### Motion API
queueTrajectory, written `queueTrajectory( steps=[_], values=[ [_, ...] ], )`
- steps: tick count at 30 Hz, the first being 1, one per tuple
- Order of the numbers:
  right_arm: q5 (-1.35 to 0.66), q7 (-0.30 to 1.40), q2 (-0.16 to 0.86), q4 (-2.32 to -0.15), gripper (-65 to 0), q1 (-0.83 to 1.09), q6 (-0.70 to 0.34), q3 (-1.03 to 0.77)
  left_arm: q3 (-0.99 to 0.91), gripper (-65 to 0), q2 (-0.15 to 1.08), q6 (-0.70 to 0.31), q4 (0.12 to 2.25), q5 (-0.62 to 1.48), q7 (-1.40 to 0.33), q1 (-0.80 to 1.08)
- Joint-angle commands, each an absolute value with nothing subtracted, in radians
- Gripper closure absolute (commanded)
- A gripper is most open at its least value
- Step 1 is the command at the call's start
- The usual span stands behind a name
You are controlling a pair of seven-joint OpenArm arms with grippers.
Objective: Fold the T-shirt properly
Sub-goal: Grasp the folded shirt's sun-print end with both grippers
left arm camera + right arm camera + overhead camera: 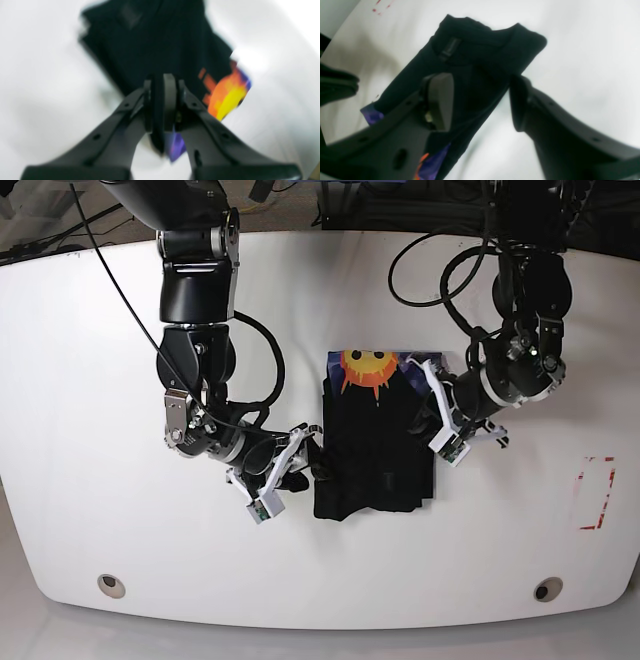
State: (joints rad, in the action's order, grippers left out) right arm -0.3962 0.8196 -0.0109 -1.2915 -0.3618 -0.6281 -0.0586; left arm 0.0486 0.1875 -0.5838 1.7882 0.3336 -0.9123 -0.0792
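Black T-shirt (375, 450) lies folded into a narrow block mid-table, nearer the front edge than the back. Right gripper (300, 460) at its side edge, jaws parted, nothing in them. Left gripper (428, 415) clenched over the opposite edge; it pinches no cloth. Orange-yellow sun print (368, 370) on purple at the far end; neck label (449, 47) unreadable. White table (90, 380), red tape marks (596, 492) by one side edge.
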Motion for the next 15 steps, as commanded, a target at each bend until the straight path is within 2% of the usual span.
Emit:
queueTrajectory(
  steps=[1, 4, 9, 15],
  values=[
    [-0.415, 0.791, -0.015, -1.267, -22.7, -0.397, -0.631, -0.019, 0.088, -4.3, 0.179, -0.582, 1.779, 0.300, -0.895, -0.114],
    [-0.415, 0.740, -0.015, -1.188, -19.3, -0.429, -0.631, 0.039, 0.116, -4.3, 0.139, -0.582, 1.753, 0.232, -0.895, -0.116],
    [-0.415, 0.572, -0.015, -0.943, -19.3, -0.496, -0.630, 0.117, 0.110, -4.3, 0.105, -0.584, 1.705, 0.183, -0.894, -0.108],
    [-0.415, 0.389, -0.010, -0.657, -19.3, -0.562, -0.631, 0.124, 0.041, -4.3, 0.105, -0.585, 1.593, 0.183, -0.892, -0.097]
  ],
)
